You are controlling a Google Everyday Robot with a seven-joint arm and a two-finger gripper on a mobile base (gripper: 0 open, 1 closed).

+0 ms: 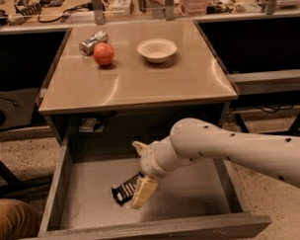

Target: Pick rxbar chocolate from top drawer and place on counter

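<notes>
The rxbar chocolate (124,188) is a flat black bar with white lettering, lying on the floor of the open top drawer (94,208), left of centre. My gripper (141,187) reaches down into the drawer from the right on a white arm. One cream finger (143,191) rests over the bar's right end; the bar still lies on the drawer floor. The tan counter (139,83) sits above the drawer.
On the counter stand a white bowl (157,49), a red apple (104,54) and a silver can (93,42) lying on its side. A paler bench with posts and cables (136,4) runs along the back. A small label (88,125) sits under the counter's left.
</notes>
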